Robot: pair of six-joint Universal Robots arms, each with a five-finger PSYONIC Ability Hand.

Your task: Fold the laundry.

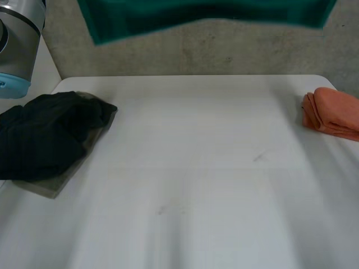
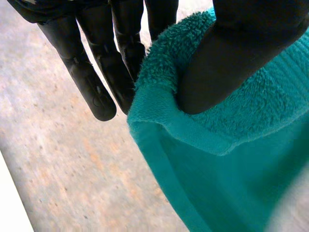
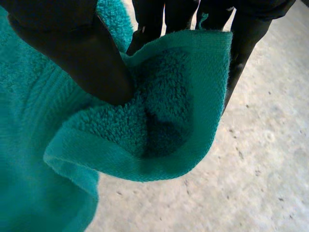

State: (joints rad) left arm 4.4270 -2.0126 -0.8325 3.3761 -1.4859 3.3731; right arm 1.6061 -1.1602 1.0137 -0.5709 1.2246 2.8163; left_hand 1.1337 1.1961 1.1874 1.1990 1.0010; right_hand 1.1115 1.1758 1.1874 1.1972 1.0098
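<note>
A teal towel [image 1: 168, 14] hangs spread in the air above the far edge of the white table [image 1: 196, 168]. My left hand [image 2: 231, 53] pinches one top corner of the teal towel [image 2: 231, 159] between thumb and fingers [image 2: 91, 82]. My right hand [image 3: 82, 53] pinches the other top corner of the teal towel [image 3: 154, 121] the same way, with its fingers [image 3: 241, 43] behind the cloth. The rest of the towel hangs down below both hands.
A dark crumpled garment [image 1: 47, 137] lies at the table's left edge. A folded orange cloth [image 1: 334, 112] sits at the right edge. My left arm's grey joint [image 1: 17, 39] is at the upper left. Beyond the table is a concrete wall [image 1: 224, 50].
</note>
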